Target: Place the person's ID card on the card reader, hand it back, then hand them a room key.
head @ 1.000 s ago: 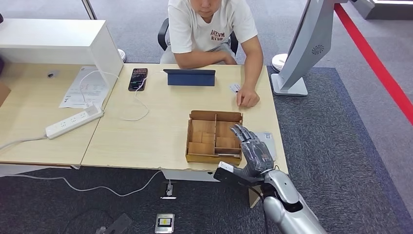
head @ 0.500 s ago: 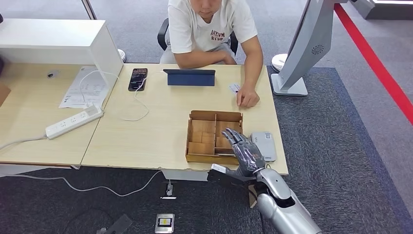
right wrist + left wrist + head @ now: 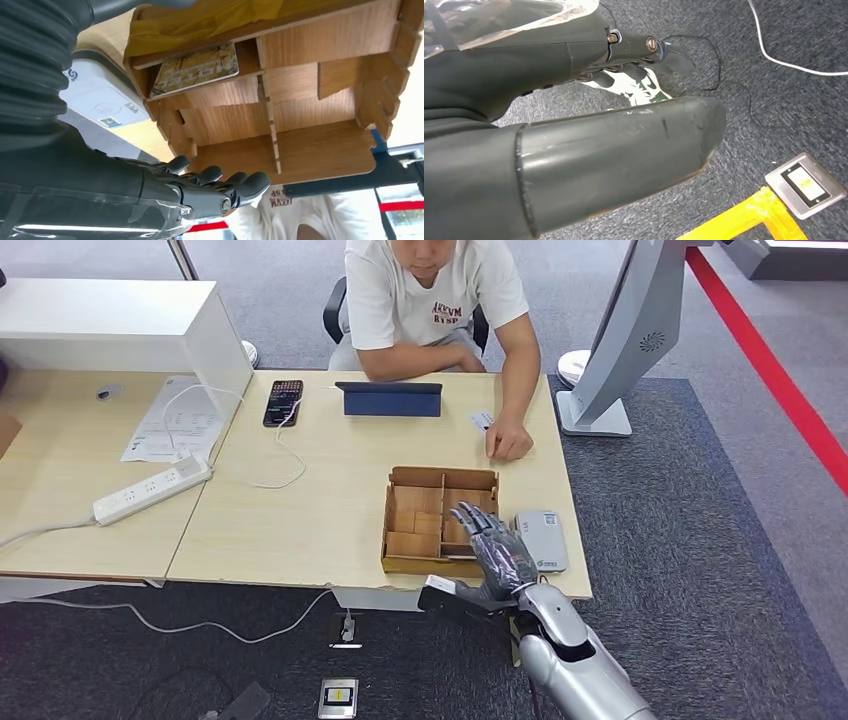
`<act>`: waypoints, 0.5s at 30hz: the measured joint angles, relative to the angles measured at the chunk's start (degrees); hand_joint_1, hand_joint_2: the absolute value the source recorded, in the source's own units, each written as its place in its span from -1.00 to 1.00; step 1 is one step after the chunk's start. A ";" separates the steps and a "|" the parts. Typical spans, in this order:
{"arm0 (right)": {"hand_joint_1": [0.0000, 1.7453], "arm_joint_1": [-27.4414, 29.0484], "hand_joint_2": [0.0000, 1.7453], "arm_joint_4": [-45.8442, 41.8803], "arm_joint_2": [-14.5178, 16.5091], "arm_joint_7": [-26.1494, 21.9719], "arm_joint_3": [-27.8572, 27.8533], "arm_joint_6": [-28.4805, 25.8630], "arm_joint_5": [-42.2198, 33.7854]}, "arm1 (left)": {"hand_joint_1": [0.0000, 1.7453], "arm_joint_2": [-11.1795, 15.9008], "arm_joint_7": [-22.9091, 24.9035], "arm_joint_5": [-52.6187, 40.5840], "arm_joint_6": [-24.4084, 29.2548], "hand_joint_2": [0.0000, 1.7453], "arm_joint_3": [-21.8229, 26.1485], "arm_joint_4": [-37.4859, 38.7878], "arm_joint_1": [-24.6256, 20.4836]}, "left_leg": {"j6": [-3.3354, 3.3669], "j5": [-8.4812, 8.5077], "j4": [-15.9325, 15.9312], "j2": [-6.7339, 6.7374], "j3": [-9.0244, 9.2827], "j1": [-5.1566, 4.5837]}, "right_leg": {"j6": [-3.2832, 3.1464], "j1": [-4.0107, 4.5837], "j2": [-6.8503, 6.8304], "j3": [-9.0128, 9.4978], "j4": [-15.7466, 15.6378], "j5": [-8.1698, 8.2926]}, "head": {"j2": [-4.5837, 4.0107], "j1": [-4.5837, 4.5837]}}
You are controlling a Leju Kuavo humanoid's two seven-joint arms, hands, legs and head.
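On the far left of the desk [image 3: 300, 520], as you saw it from the head view, sat a white box [image 3: 110, 325], with a printed sheet [image 3: 165, 425] and a white power strip [image 3: 152, 487] in front of it. A phone [image 3: 283, 402] lay further right with a white cable [image 3: 285, 465] running from it, and next to that stood a dark blue tablet [image 3: 390, 398], close to the far edge before the seated person [image 3: 430, 300]. The person's hand [image 3: 508, 440] rested on the desk, with a small white card [image 3: 482, 420] just beside it.

Near the front edge you had the wooden divider tray [image 3: 420, 540]. Your right wrist view showed a yellow patterned room key card [image 3: 195, 69] lying flat in one of its compartments, on the side nearest the reader. The right hand [image 3: 495, 545] hovered over the tray's right-hand compartments, fingers [image 3: 210, 176] stretched out, slightly apart, and holding nothing. The grey-white card reader [image 3: 541, 538] lay just to the right of the tray, close beside the hand. You could not make out an ID card on the reader.

At the far right, a grey stand [image 3: 625, 340] rose from the carpet beside the desk.

Your left hand [image 3: 624, 55] hung over dark carpet, near a metal floor plate [image 3: 806, 184] and yellow tape [image 3: 744, 220]. Its fingers were stretched out, though you could not tell whether they held anything.
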 joint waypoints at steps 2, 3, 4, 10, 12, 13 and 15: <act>-1.00 -0.03 1.00 0.85 0.25 0.53 0.07 -1.27 0.73 | -1.00 0.01 -0.04 -0.02 0.02 -1.00 0.02 0.00 0.07 | 0.00 0.00 0.00 0.00 0.00 0.00 | 0.00 0.00 0.00 0.00 0.00 0.00 | 0.00 0.00; -1.00 -0.06 1.00 1.40 0.37 0.62 0.11 -1.68 0.94 | -1.00 0.00 -0.05 -0.03 0.04 -1.00 0.04 0.00 0.10 | 0.00 0.00 0.00 0.00 0.00 0.00 | 0.00 0.00 0.00 0.00 0.00 0.00 | 0.00 -0.01; -1.00 -0.12 1.00 2.01 0.48 0.66 0.16 -1.94 1.07 | -1.00 0.00 -0.05 -0.03 0.09 -1.00 0.07 0.00 0.14 | 0.00 0.00 0.00 0.00 0.00 0.00 | 0.00 0.00 0.00 0.00 0.00 0.00 | 0.00 0.00; -1.00 -0.65 1.00 5.05 0.70 0.65 0.48 -2.37 1.07 | -1.00 -0.02 -0.08 0.14 0.33 -1.00 0.59 0.01 0.45 | 0.00 0.00 0.00 0.00 0.00 0.00 | 0.00 0.00 0.00 0.00 0.00 0.00 | 0.00 0.00; -1.00 -0.83 1.00 5.79 0.70 0.83 0.54 -2.82 1.04 | -1.00 -0.04 -0.09 0.15 0.41 -1.00 0.86 0.01 0.55 | 0.00 0.00 0.00 0.00 0.00 0.00 | 0.00 0.00 0.00 0.00 0.00 0.00 | 0.00 0.01; -1.00 -0.91 1.00 6.13 0.69 0.93 0.56 -3.04 1.03 | -1.00 -0.05 -0.09 0.14 0.45 -1.00 0.99 0.01 0.58 | 0.00 0.00 0.00 0.00 0.00 0.00 | 0.00 0.00 0.00 0.00 0.00 0.00 | 0.00 0.01; -1.00 -1.06 1.00 6.74 0.65 1.04 0.57 -3.31 1.00 | -1.00 -0.09 -0.09 0.08 0.49 -1.00 1.14 0.01 0.61 | 0.00 0.00 0.00 0.00 0.00 0.00 | 0.00 0.00 0.00 0.00 0.00 0.00 | 0.00 0.00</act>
